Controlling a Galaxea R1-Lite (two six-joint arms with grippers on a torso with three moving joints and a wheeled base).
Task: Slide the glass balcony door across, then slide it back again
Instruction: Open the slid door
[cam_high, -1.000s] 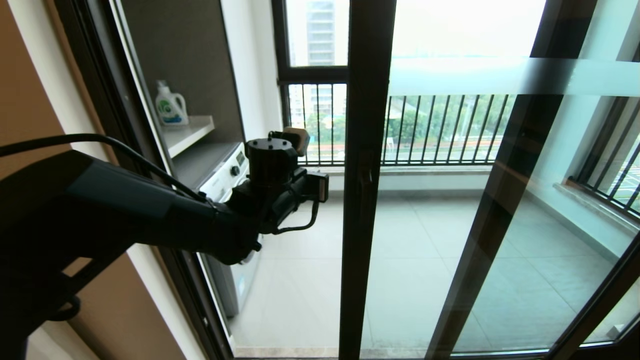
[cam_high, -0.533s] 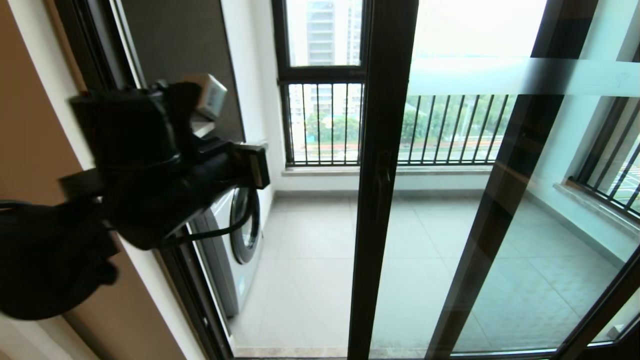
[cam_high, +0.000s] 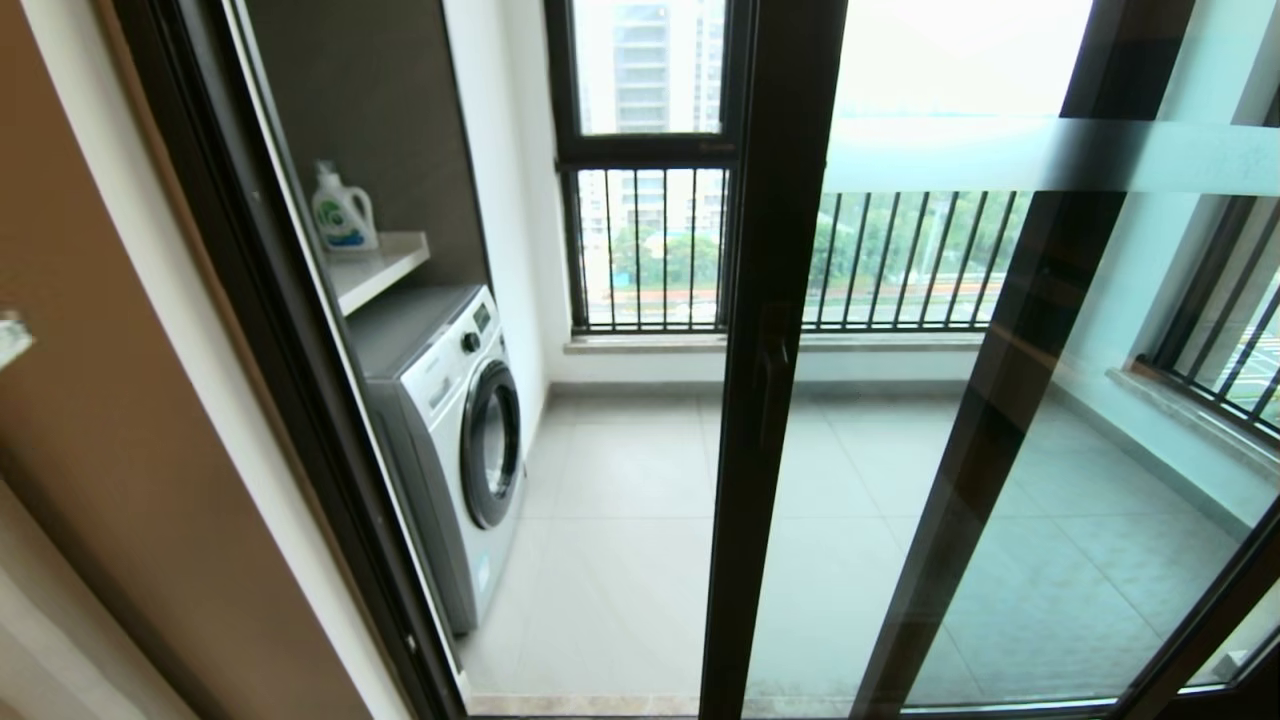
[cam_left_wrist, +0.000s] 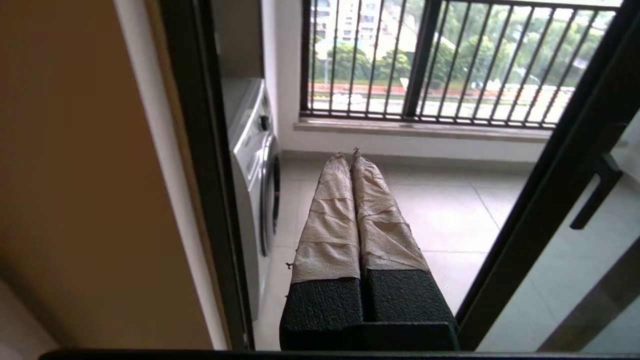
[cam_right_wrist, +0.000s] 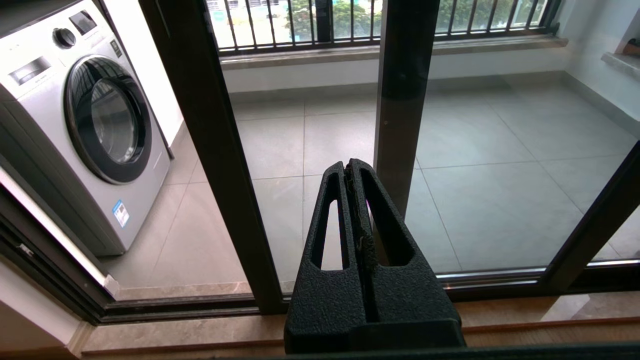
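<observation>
— Where does the glass balcony door (cam_high: 960, 400) stand?
— Partly slid over to the right in the head view. Its dark leading stile (cam_high: 775, 350) runs top to bottom near the middle, and the doorway to the left of it is open. A frosted band (cam_high: 1040, 155) crosses the glass high up; I cannot tell whether anything is printed on it. A small dark handle (cam_left_wrist: 595, 192) sits on the stile.
— And the claws?
— Neither shows in the head view. From its wrist camera, the left claw (cam_left_wrist: 348, 152) has its two tape-wrapped fingers (cam_left_wrist: 330, 220) pressed together with nothing between them. It is aimed into the open gap, with the door's stile just beside it and apart from it. The right claw (cam_right_wrist: 350, 165) is likewise pinched together and empty, pointing at the glass low down, clear of the frame.
— The room?
— A balcony with a pale tiled floor (cam_high: 620, 540). A washing machine (cam_high: 450, 430) stands at the left under a shelf (cam_high: 375, 265) carrying a detergent bottle (cam_high: 340, 210). Windows with black railing bars (cam_high: 650, 250) close the far side, with trees and buildings beyond. A tan wall (cam_high: 110, 420) borders the doorway frame on the near left.
</observation>
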